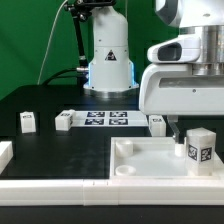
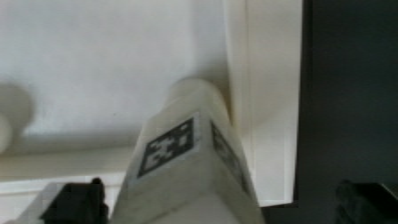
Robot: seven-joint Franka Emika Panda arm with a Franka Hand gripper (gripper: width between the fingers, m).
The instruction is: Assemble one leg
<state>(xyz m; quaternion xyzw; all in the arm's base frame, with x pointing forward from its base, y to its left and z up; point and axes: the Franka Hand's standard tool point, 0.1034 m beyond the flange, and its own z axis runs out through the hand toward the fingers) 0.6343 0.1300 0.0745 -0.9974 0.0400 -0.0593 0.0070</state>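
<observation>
The claw [image 2: 217, 205] hung low over the big white tray [image 1: 150, 165] at the exterior view's right, and in the exterior view a grey finger showed below its white housing. In the wrist view two dark fingertips [image 2: 75, 200] showed, one on each side of a leg [image 2: 192, 150], with a clear gap between each tip and the leg. So the claw was spread and pinched nothing.

This leg [image 1: 199, 147] was a small white block with a black-and-white tag on its side. It stood upright inside the tray, near the tray's corner on the exterior view's right, just below and beside the claw. In the wrist view it lay between the two fingertips, and I could not tell if a pad touched it.

More legs stood on the black surface [image 1: 50, 145]. One leg [image 1: 28, 122] was at the exterior view's left, another leg [image 1: 65, 121] was just beside the marker board [image 1: 106, 119], and a third leg [image 1: 157, 122] was at the other end of that board. All three were well apart from the claw.
</observation>
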